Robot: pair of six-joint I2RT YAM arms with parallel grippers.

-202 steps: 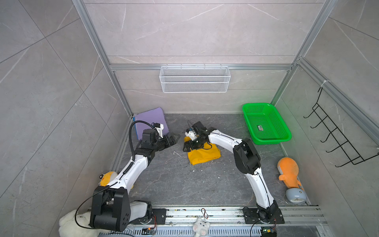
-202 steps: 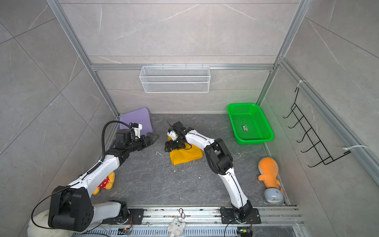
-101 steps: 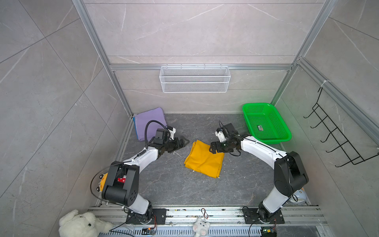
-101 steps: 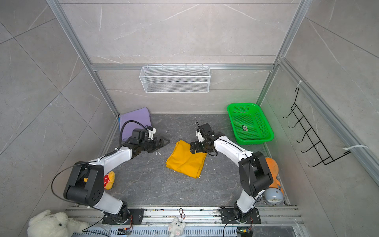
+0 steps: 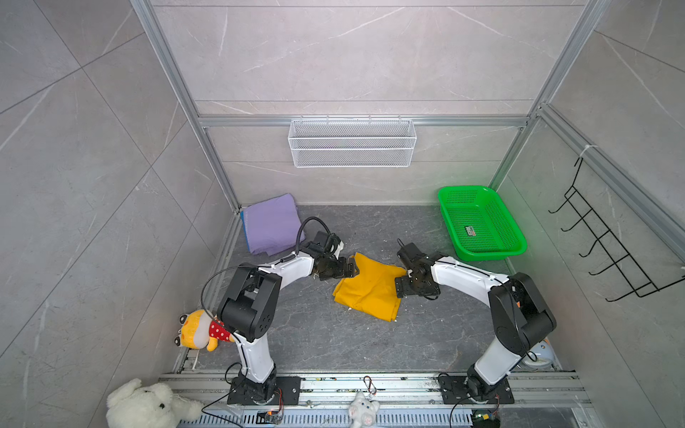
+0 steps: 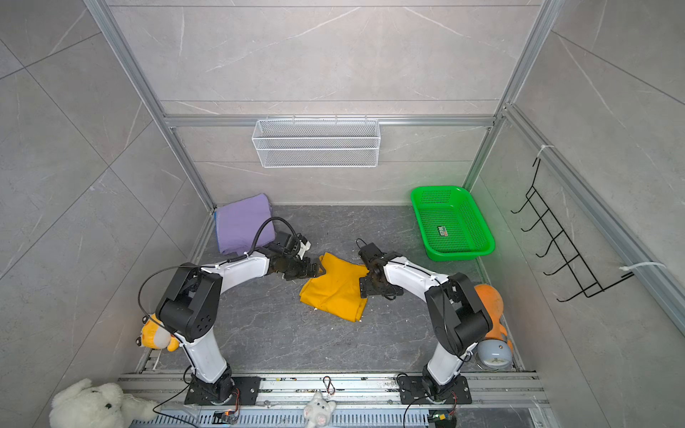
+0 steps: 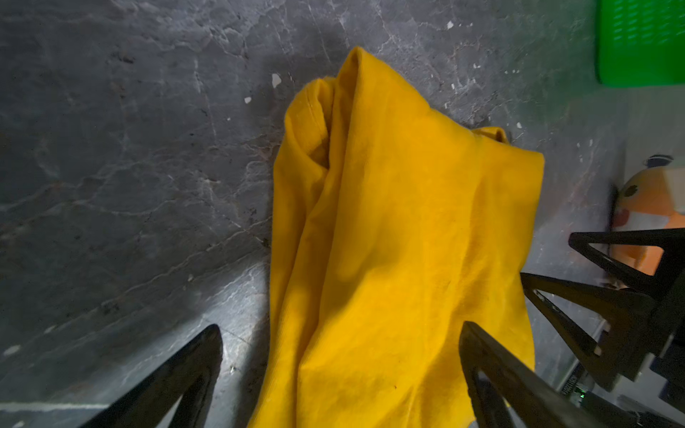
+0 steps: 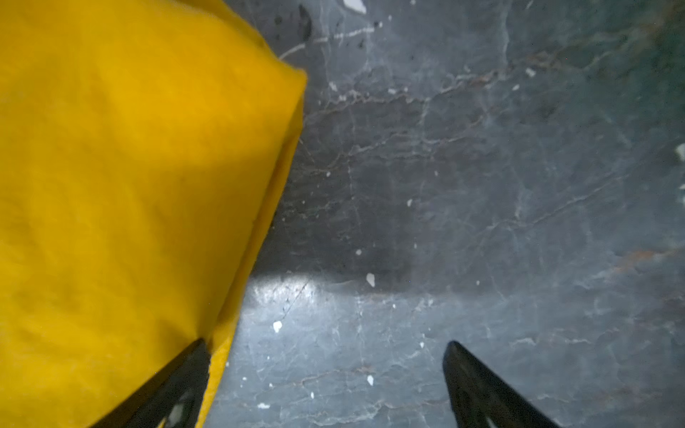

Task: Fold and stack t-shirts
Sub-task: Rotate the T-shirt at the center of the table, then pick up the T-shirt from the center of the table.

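The left claw point(image 5: 351, 267) is standing wide and gripping nothing. In the left wrist view its two black fingers point(image 7: 192, 370) are spreading well apart, and a bunched end of the yellow shirt point(image 7: 389, 222) is lying loose in the gap between them. One finger is passing in front of the cloth, and the other is hanging over the bare counter point(image 7: 129, 185).

The right claw point(image 5: 399, 288) is gaping just as wide and also holding nothing. In the right wrist view one finger point(image 8: 178, 381) is sitting over the shirt's folded edge while its partner is hovering above bare grey stone.

In both top views the two claws are facing each other across the yellow shirt, the left one at its far left corner and the right one at its right-hand edge (whether they are touching the cloth or only sitting just beside it, I cannot tell). The shirt is lying near the middle of the counter, folded into a rough, slightly skewed rectangle with a few creases running through it.

Farther out, the purple shirt point(image 5: 270, 224) is resting folded in the far left corner, behind the left arm, and a thin strip of a blue shirt point(image 5: 242, 219) is peeking out from under its left side. The green basket point(image 5: 489, 255) is sitting in the far right corner, well apart from the yellow shirt. In a top view, an orange plush toy point(image 6: 489, 304) is lying along the right wall, just behind the right arm
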